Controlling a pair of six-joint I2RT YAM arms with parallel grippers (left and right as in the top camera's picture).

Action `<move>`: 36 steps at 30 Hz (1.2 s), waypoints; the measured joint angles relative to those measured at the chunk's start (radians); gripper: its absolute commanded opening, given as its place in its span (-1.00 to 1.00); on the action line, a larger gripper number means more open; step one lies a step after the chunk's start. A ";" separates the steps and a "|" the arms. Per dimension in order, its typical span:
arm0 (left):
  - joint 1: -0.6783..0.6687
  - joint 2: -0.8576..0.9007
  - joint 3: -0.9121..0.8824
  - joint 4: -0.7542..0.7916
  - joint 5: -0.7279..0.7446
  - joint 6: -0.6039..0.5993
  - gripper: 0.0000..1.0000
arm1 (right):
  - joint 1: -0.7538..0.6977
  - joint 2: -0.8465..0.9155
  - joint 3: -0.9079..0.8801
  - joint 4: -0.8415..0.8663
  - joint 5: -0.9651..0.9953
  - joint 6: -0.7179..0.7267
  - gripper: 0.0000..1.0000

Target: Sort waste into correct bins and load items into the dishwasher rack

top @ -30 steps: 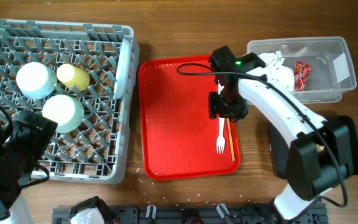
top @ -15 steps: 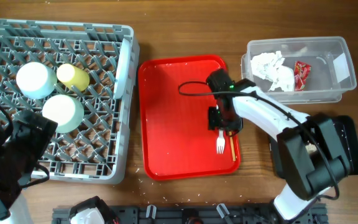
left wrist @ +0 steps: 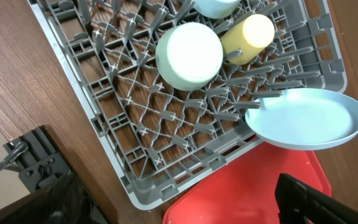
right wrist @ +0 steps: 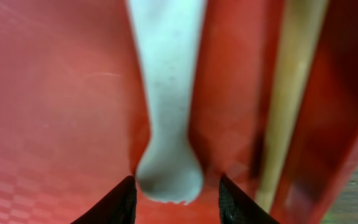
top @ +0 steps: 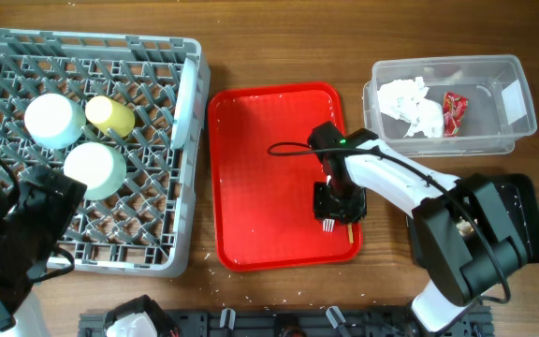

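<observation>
The white plastic fork (top: 328,226) lies on the red serving tray (top: 260,187), with the thin wooden stick (top: 349,227) beside it. My right gripper (top: 337,201) is open and low over the fork. In the right wrist view its fingers (right wrist: 174,193) straddle the fork's head, and the stick (right wrist: 291,93) lies to the right. The grey rack (top: 82,39) holds two pale bowls (top: 54,120) (top: 94,168), the yellow cup (top: 110,114) and the blue plate (top: 184,98) on edge. Both dark fingers of my left gripper (left wrist: 316,199) show.
The clear tub (top: 517,122) at back right holds the white napkin (top: 410,105) and the red wrapper (top: 454,112). The black tray (top: 529,225) lies at right, partly hidden by my right arm. Pale scraps dot the table's front edge (top: 251,301).
My right gripper has moved from the tray's back toward the front, along the fork, and has come down over its head. The left arm has not moved.
</observation>
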 measured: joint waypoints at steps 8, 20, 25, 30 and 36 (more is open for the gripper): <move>0.000 0.000 0.000 0.000 0.000 0.000 1.00 | 0.026 -0.015 -0.010 0.079 -0.022 0.045 -0.76; 0.000 0.000 0.000 0.000 0.000 0.000 1.00 | 0.026 -0.016 -0.002 0.037 -0.028 0.048 -0.93; 0.000 0.000 0.000 0.000 0.000 0.000 1.00 | 0.026 -0.049 -0.002 -0.009 -0.013 0.043 -0.91; 0.000 0.000 0.000 0.000 0.000 0.000 1.00 | 0.026 -0.232 0.011 -0.010 -0.105 -0.010 -0.91; 0.000 0.000 0.000 0.000 0.000 0.000 1.00 | 0.092 -0.341 0.023 0.212 -0.342 0.022 -0.91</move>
